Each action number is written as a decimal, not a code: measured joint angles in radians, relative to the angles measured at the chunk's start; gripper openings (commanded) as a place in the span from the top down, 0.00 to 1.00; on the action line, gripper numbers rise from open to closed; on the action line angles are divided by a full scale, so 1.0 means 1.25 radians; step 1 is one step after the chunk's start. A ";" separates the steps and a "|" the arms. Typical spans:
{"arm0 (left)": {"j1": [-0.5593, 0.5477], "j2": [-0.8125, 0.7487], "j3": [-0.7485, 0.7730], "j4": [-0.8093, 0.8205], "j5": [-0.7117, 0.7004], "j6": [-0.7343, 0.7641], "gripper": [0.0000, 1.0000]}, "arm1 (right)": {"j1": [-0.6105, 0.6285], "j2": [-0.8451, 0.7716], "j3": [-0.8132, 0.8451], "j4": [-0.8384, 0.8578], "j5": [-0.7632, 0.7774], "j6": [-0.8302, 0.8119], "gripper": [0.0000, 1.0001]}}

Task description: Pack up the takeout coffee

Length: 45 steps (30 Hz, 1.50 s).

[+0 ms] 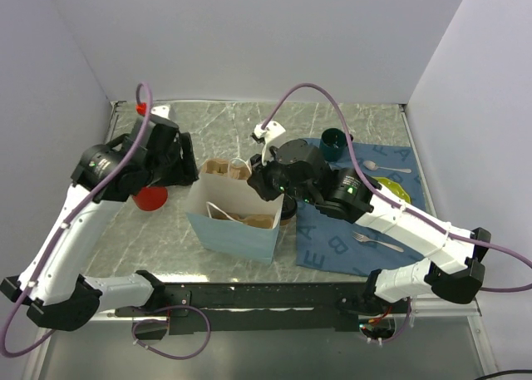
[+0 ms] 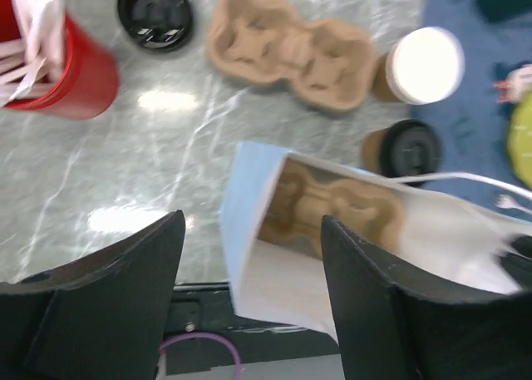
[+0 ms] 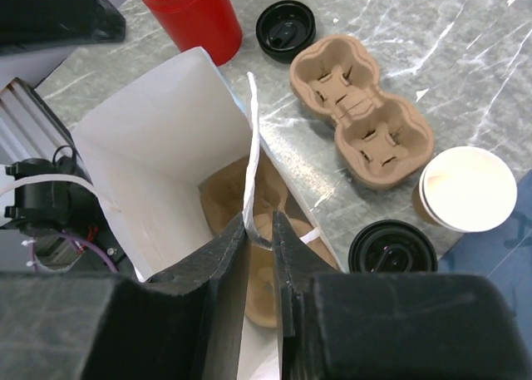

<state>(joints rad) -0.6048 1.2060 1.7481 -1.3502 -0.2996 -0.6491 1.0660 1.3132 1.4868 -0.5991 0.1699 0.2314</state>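
The takeout coffee [image 2: 407, 151], a tan paper cup with a black lid [image 3: 391, 249], stands on the table just beside the light blue paper bag [image 1: 237, 226]. A second tan cup [image 3: 465, 189] stands next to it without a lid. A pulp cup carrier [image 3: 274, 272] lies inside the bag. My right gripper [image 3: 260, 222] is shut on the bag's white paper handle [image 3: 251, 147] above the bag's mouth. Over the bag's left side hangs my left gripper [image 2: 253, 230], open, with the bag's wall [image 2: 249, 197] showing between its fingers and touching neither.
A red cup [image 2: 58, 64] holding straws stands left of the bag. A loose black lid [image 2: 155, 12] and a second cup carrier [image 2: 291, 47] lie behind it. On the blue mat [image 1: 332, 239] are a dark green mug [image 1: 335, 143], a fork [image 1: 374, 241], a spoon [image 1: 382, 165] and a yellow-green plate [image 1: 395, 187].
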 measured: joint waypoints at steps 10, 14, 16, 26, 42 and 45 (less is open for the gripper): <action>0.014 -0.009 -0.198 0.045 0.039 0.010 0.71 | 0.000 -0.016 0.001 -0.027 -0.006 0.053 0.66; 0.027 -0.010 -0.213 0.052 0.047 0.008 0.96 | 0.000 -0.027 0.012 -0.058 -0.017 0.080 0.60; 0.034 -0.006 -0.193 0.026 0.042 0.001 0.96 | 0.000 -0.027 0.041 -0.095 -0.017 0.103 0.52; 0.068 -0.066 -0.231 -0.006 0.094 -0.078 0.31 | -0.002 -0.023 0.156 -0.306 0.001 0.249 0.44; 0.068 -0.044 -0.216 -0.004 0.056 -0.053 0.99 | -0.009 0.157 0.177 -0.374 0.020 0.280 1.00; 0.069 -0.042 -0.211 -0.007 0.056 -0.050 0.99 | -0.010 0.164 0.189 -0.386 0.023 0.281 1.00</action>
<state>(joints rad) -0.5190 1.1530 1.4849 -1.3594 -0.2291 -0.7116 1.0538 1.5177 1.7226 -1.0813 0.1993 0.5827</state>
